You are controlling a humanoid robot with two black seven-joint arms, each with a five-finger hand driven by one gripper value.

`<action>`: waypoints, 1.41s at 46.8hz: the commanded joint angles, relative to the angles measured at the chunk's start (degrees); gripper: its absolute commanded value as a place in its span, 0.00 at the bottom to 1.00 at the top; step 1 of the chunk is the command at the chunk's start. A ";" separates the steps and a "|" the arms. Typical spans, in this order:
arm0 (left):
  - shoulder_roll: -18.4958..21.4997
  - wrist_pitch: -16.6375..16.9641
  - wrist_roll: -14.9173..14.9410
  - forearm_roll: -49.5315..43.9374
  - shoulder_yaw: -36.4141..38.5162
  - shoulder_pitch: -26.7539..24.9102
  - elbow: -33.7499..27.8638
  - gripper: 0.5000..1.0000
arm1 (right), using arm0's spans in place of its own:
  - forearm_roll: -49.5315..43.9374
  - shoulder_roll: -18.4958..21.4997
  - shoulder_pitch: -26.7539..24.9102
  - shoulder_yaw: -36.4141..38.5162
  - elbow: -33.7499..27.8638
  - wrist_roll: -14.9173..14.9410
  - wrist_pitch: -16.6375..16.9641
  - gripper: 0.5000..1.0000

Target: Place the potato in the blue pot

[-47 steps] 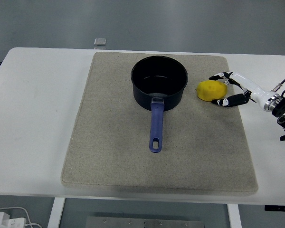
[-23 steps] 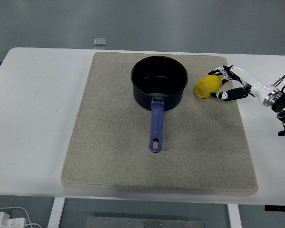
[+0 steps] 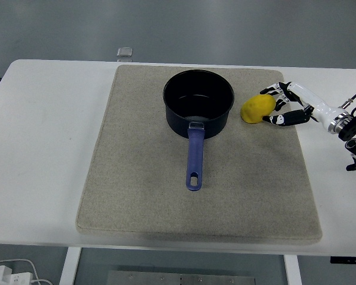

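The yellow potato [image 3: 257, 109] lies tilted on the beige mat [image 3: 136, 178], just right of the blue pot [image 3: 199, 119]. The pot stands upright and holds nothing, and its blue handle [image 3: 194, 157] points toward the near edge. My right hand [image 3: 276, 105] comes in from the right edge. Its upper fingers [image 3: 273, 91] and its thumb [image 3: 280, 119] close on the potato's right end. The left arm is out of view.
The mat covers the middle of the white table [image 3: 41, 130]. A small grey object [image 3: 125, 52] sits at the table's far edge behind the mat. White cables [image 3: 9, 270] lie on the floor at the bottom left.
My right hand has hardly moved and is still closed on the potato. The potato has tipped and shifted slightly toward the pot. The pot has not moved.
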 commanded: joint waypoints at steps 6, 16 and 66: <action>0.00 -0.05 0.00 0.00 0.00 0.00 -0.07 0.98 | -0.03 0.20 -0.02 0.08 -0.02 -0.17 0.19 0.00; 0.00 -0.05 0.00 0.00 0.00 0.00 -0.07 0.99 | -0.03 0.20 -0.02 0.08 -0.02 -0.17 0.37 0.00; 0.00 -0.14 0.00 0.00 0.09 0.00 -0.42 0.98 | 2.70 -0.68 0.60 0.17 2.96 0.01 -2.18 0.00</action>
